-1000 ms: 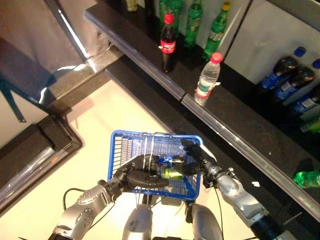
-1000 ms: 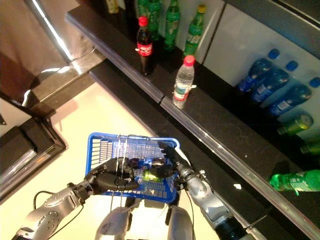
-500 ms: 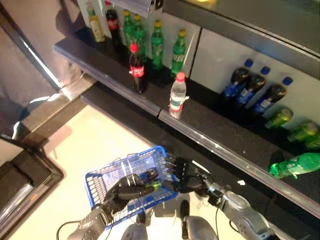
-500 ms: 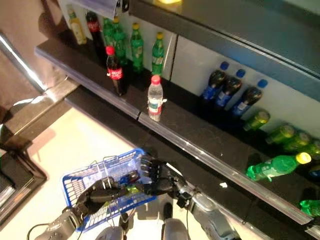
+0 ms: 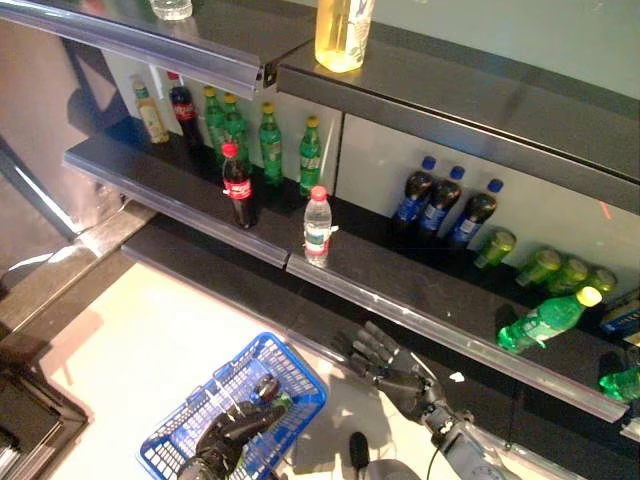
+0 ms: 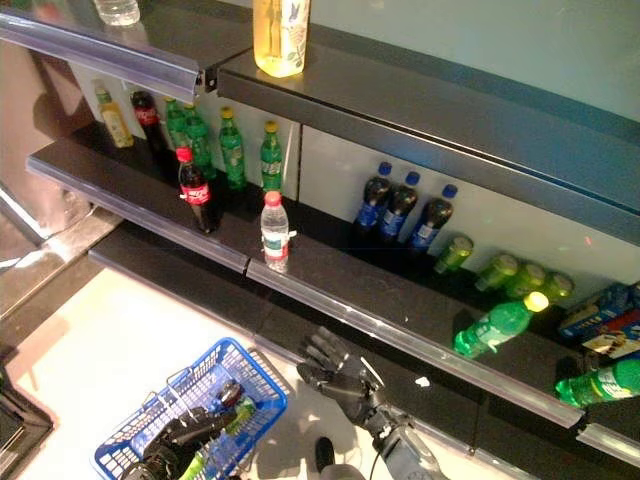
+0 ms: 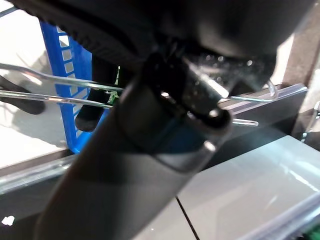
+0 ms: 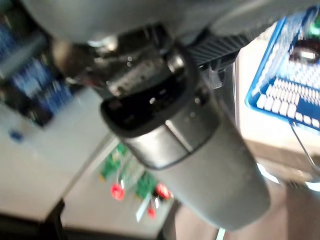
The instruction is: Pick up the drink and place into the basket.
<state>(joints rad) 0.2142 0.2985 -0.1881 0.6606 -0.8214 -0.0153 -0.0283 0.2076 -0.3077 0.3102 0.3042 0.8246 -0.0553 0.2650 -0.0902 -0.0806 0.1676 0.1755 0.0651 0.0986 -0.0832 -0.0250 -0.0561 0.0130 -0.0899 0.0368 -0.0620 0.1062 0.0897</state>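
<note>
My left hand (image 5: 232, 436) is shut on the thin wire handles (image 7: 50, 93) of the blue basket (image 5: 297, 368), which hangs low in front of me. A green drink (image 5: 279, 404) lies inside the basket beside a dark one (image 5: 265, 386), partly hidden by my fingers. My right hand (image 5: 384, 364) is open and empty, fingers spread. It is just right of the basket, in front of the lower shelf edge. The basket also shows in the right wrist view (image 8: 295, 95).
A dark shelf unit stands ahead. On its lower shelf (image 5: 400, 300) are a clear water bottle (image 5: 317, 226), a cola bottle (image 5: 237, 187), green bottles (image 5: 270, 143), blue-capped dark bottles (image 5: 440, 205) and a standing green bottle (image 5: 545, 320). A yellow drink (image 5: 343, 30) stands on top.
The camera has tilted up toward the shelves. My right hand has come out of the basket and moved right. The green drink stays in the basket.
</note>
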